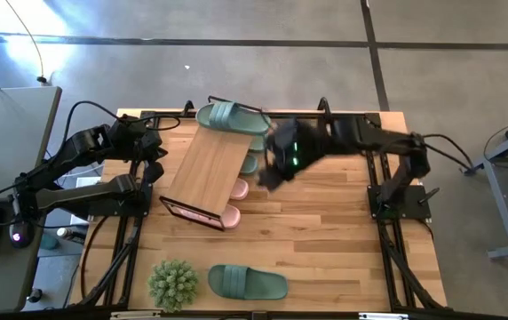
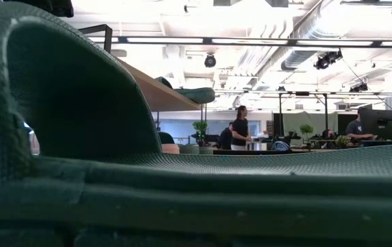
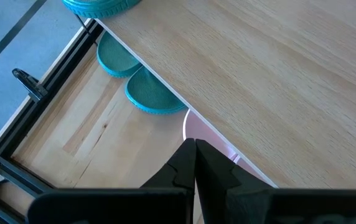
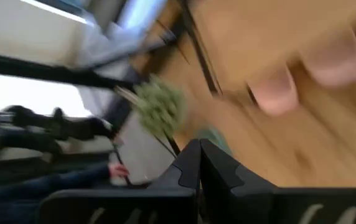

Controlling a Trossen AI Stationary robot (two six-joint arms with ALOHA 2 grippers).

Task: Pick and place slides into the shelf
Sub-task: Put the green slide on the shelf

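The shelf (image 1: 205, 169) stands slantwise at table centre-left, its bamboo top board (image 3: 277, 68) on a black frame. One sage-green slide (image 1: 234, 118) lies on the board's far end. Two green slides (image 3: 144, 93) and the pink pair (image 1: 234, 203) rest on the table under the board, their ends sticking out. Another green slide (image 1: 247, 283) lies sole-down near the table's near edge and fills the low view (image 2: 196, 185). My left gripper (image 1: 154, 171) hovers shut at the shelf's left side. My right gripper (image 1: 272, 173) is shut, empty, just right of the shelf.
A spiky green plant ball (image 1: 173, 283) sits left of the lone green slide by the near edge. Bare tabletop (image 1: 334, 231) stretches right of the shelf. Black arm mounts (image 1: 400, 200) stand at both table sides. People stand in the room (image 2: 240, 127) beyond the table.
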